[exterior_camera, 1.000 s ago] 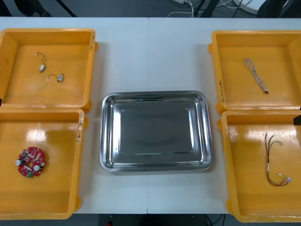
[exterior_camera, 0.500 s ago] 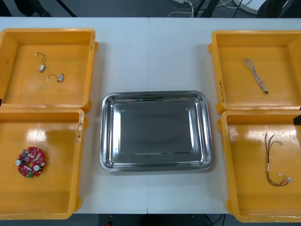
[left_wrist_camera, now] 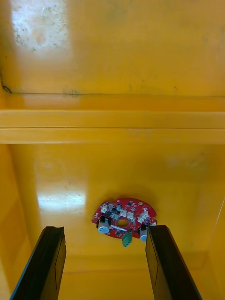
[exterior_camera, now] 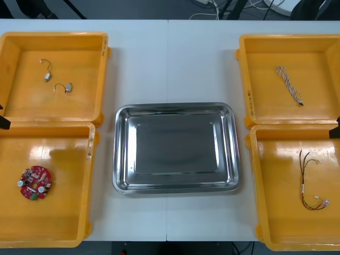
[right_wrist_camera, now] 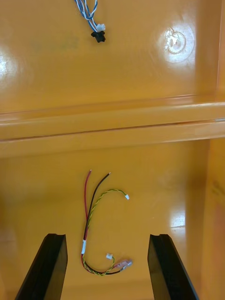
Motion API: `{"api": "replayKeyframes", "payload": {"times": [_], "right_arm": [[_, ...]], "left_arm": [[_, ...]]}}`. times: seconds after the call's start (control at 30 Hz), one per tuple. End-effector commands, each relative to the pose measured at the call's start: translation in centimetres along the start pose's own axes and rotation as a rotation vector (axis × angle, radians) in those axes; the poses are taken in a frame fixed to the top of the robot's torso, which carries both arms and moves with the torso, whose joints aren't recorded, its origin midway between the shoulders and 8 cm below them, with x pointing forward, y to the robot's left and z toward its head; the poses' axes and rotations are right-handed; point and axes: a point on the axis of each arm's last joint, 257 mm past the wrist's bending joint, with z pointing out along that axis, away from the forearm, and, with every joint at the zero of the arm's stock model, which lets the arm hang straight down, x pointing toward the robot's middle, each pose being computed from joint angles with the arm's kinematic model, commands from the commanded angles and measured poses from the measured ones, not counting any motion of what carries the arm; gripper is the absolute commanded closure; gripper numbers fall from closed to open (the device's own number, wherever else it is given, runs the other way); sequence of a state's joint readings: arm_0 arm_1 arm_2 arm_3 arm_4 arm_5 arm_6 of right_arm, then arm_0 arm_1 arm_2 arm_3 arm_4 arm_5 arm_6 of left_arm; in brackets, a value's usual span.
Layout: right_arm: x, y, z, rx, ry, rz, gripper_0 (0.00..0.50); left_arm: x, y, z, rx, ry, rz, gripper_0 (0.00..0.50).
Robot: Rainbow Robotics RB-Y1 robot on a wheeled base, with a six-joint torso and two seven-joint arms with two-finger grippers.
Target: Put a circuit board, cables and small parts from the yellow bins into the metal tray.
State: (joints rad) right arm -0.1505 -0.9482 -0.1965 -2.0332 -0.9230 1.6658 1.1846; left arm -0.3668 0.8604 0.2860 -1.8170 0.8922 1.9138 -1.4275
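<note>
Front view, from above: four yellow bins [exterior_camera: 79, 101], two at each side of the light surface [exterior_camera: 170, 58], flank a metal tray [exterior_camera: 175, 108] that lies bare and shiny between them. One round red circuit board [exterior_camera: 35, 183] lies in the left near bin [exterior_camera: 64, 223]. Two small metal parts [exterior_camera: 47, 77], each with a short wire, lie near each other in the left far bin [exterior_camera: 21, 101]. One twisted blue and white cable [exterior_camera: 289, 85] lies in the right far bin [exterior_camera: 319, 58], and one red and yellow cable [exterior_camera: 308, 186] in the right near bin [exterior_camera: 281, 223]. A dark sliver at each side edge is cut off, too little to identify.

Left wrist view comes in close: the left gripper [left_wrist_camera: 105, 229], fingers apart and empty, hangs over the circuit board [left_wrist_camera: 123, 219], which lies between and just beyond the fingertips, a green component at its rim.

Right wrist view adds detail: the right gripper [right_wrist_camera: 107, 238], fingers apart, holds nothing, with the red and yellow cable [right_wrist_camera: 89, 220] on the bin floor between its fingers, a black strand alongside. Beyond the bin wall the twisted blue and white cable [right_wrist_camera: 89, 14] shows its dark plug end; the rest is cut off.
</note>
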Motion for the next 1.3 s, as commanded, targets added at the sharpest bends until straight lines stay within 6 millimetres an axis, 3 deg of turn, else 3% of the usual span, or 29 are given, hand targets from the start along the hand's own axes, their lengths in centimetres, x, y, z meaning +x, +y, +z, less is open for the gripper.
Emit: {"api": "replayKeyframes", "payload": {"times": [0.03, 0.37, 0.8, 1.3], "right_arm": [[-1.0, 0.4, -0.8, -0.017, -0.051, 0.054, 0.0], [1.0, -0.1, 1.1, -0.023, -0.04, 0.079, 0.0], [5.2, 1.2, 3.5, -0.063, 0.012, 0.121, 0.0], [8.5, 2.5, 6.4, -0.075, 0.004, 0.127, 0.0]], "left_arm": [[0.5, -0.3, 0.2, 0.005, 0.011, 0.045, 0.0], [0.9, -0.8, -0.7, 0.006, 0.002, 0.121, 0.0], [4.1, -2.2, -0.9, -0.012, 0.018, 0.266, 0.0], [6.7, -2.9, 0.8, 0.003, -0.014, 0.449, 0.0]]}}
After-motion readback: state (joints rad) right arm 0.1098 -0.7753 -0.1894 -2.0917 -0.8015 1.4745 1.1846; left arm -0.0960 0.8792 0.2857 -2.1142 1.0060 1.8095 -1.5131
